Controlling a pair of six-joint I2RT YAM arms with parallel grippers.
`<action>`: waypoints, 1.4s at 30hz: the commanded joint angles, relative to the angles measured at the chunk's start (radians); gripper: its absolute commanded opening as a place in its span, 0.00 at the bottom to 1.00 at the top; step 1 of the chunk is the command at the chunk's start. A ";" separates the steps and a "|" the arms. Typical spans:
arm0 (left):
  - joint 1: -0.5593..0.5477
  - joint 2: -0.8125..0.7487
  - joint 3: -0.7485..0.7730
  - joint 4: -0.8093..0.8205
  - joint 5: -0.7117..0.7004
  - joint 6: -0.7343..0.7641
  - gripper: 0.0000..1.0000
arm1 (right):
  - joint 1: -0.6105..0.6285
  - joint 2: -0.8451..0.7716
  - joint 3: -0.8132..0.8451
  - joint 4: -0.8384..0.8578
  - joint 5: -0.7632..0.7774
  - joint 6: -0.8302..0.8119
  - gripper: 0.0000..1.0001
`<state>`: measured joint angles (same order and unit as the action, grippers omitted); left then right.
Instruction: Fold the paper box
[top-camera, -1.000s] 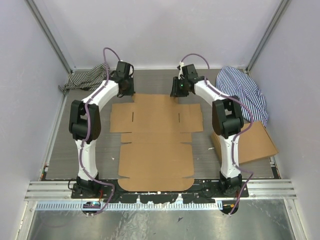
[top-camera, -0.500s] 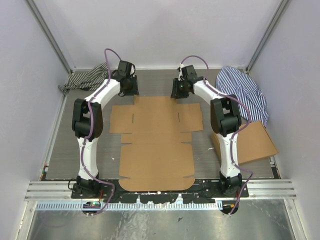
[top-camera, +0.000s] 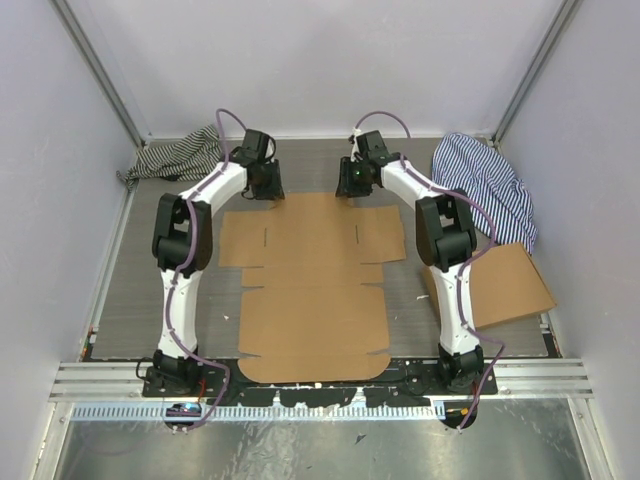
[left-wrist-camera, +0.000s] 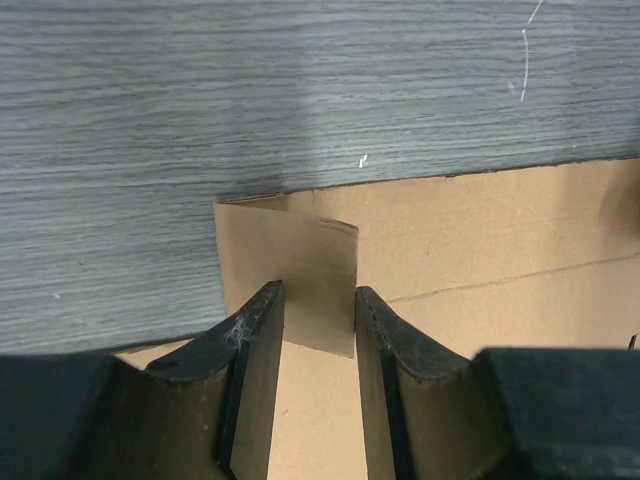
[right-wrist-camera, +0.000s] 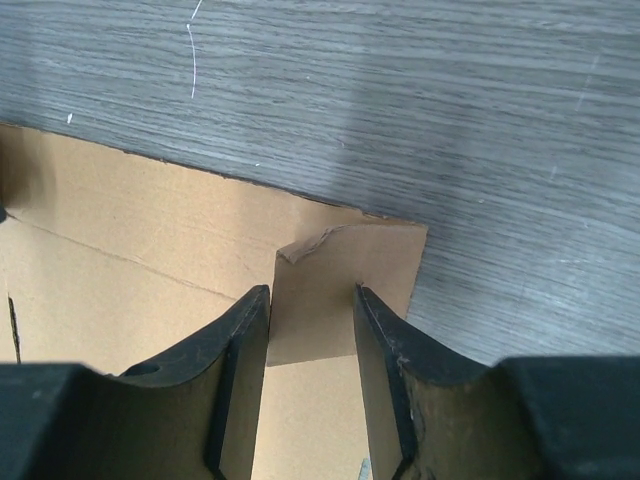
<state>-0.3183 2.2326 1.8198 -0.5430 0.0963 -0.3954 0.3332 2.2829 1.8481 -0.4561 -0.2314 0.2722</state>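
Two half-open grips, nothing held: my left fingers (top-camera: 269, 188) and my right fingers (top-camera: 349, 184) each hover over a bent-up far-corner flap of the paper box (top-camera: 312, 290), lying unfolded on the desk (top-camera: 130, 290).

Left cloth (top-camera: 170, 158) and right cloth (top-camera: 485, 185) crowd the far corners.

The paper box (top-camera: 312, 290) is plain brown cardboard, matt and faintly fibrous, with rough cut edges. The counter (top-camera: 140, 290) looks like grey wood-grain laminate, smooth, with a dull sheen and thin scratches. The left end effector (left-wrist-camera: 318, 290) has matt black plastic fingers (left-wrist-camera: 250, 350), lightly dusty. The left arm (top-camera: 175, 300) wears glossy white plastic shells. The striped cloth (top-camera: 480, 175) is soft, wrinkled fabric.
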 joint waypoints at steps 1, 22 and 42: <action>-0.004 0.040 0.035 0.020 0.022 -0.037 0.40 | 0.014 0.027 0.058 -0.028 0.011 0.001 0.44; -0.004 0.171 0.114 -0.134 -0.013 -0.051 0.38 | 0.029 0.127 0.098 -0.129 0.041 0.028 0.48; 0.004 -0.001 0.170 -0.213 0.046 -0.060 0.56 | 0.025 -0.100 0.113 -0.148 0.079 0.036 0.67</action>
<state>-0.3206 2.3177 1.9587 -0.7204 0.1238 -0.4568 0.3634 2.3203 1.9419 -0.5823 -0.1883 0.3050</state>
